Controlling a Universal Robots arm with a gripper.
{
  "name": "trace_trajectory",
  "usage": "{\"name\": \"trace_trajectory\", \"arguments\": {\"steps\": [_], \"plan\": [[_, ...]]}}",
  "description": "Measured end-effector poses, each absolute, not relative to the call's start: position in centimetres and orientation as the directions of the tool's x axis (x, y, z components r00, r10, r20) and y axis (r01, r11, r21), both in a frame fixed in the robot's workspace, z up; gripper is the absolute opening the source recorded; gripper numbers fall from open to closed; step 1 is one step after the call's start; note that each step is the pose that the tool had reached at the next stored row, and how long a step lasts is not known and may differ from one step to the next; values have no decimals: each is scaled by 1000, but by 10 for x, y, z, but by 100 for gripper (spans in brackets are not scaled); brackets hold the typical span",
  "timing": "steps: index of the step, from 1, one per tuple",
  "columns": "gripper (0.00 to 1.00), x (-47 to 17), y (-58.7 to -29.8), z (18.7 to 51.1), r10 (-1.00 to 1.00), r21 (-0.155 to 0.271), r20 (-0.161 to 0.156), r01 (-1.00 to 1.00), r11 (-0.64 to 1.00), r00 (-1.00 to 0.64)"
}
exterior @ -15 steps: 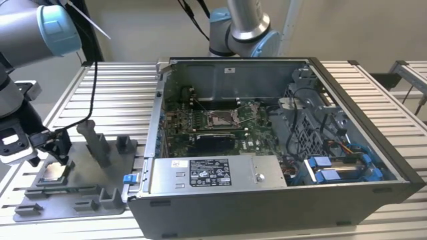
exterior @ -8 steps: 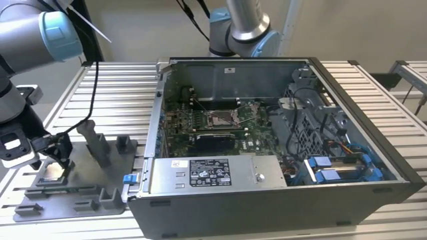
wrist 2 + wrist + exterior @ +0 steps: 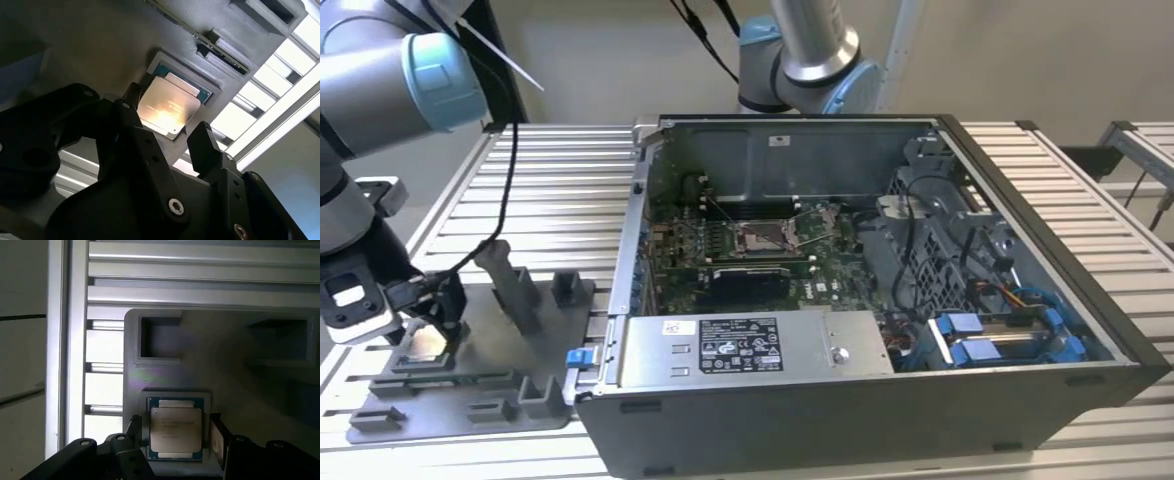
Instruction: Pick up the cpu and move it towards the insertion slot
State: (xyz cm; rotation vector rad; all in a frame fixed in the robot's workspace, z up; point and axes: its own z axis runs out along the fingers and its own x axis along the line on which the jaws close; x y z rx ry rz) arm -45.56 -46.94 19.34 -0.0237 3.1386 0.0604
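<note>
Inside an open grey metal computer case [image 3: 854,425], the small square metal-framed insertion slot [image 3: 761,237] sits on the green circuit board [image 3: 678,245]. Beside the case, toward the exterior view's left, a flat grey plastic tray [image 3: 454,395] with upright posts carries the small pale square cpu [image 3: 424,345], with the arm's black gripper [image 3: 438,318] right over it.

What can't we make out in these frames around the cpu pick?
1. cpu: its near edges are hidden behind the end effector, second wrist view.
2. insertion slot: pin condition too small to tell, exterior view.
3. grey tray: one corner is covered by the arm, exterior view.
</note>
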Motion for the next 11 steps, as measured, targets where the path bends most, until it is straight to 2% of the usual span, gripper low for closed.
{"name": "trace_trajectory", "arguments": {"steps": [11], "plan": [[100,-456,-469,190,-15,39,-3,-15,999,-1000]]}}
